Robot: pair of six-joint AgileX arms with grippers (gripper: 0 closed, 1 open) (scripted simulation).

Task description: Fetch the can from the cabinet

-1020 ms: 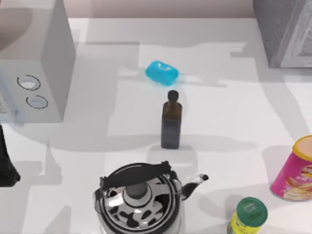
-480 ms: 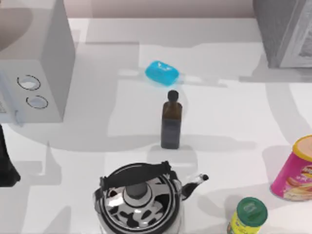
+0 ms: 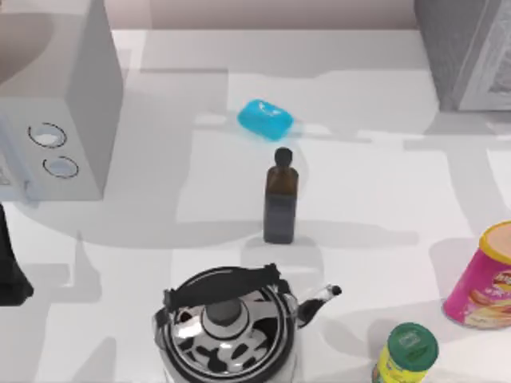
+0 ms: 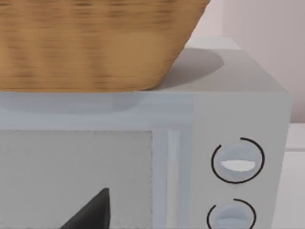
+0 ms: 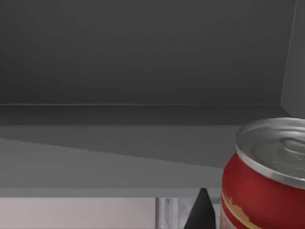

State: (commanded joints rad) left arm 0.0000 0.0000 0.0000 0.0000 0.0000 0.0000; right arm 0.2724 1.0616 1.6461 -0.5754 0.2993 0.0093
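The can is red with a silver top and is in front of the dark grey cabinet. A dark tip of my right gripper rises just beside the can; whether it touches the can cannot be told. From above, the cabinet is a grey box at the table's far right corner, with its pale door panel at the view's edge. My left arm is parked at the left edge, in front of the microwave. A dark part of my left gripper points at the microwave door.
A microwave with a wicker basket on top stands at the left. A blue soap, a dark bottle, a kettle, a pink canister and a green-lidded jar stand on the table.
The cabinet's pale door panel at the top right has shifted slightly, and the shadow on the table below it has slid to the right. Nothing else has moved.
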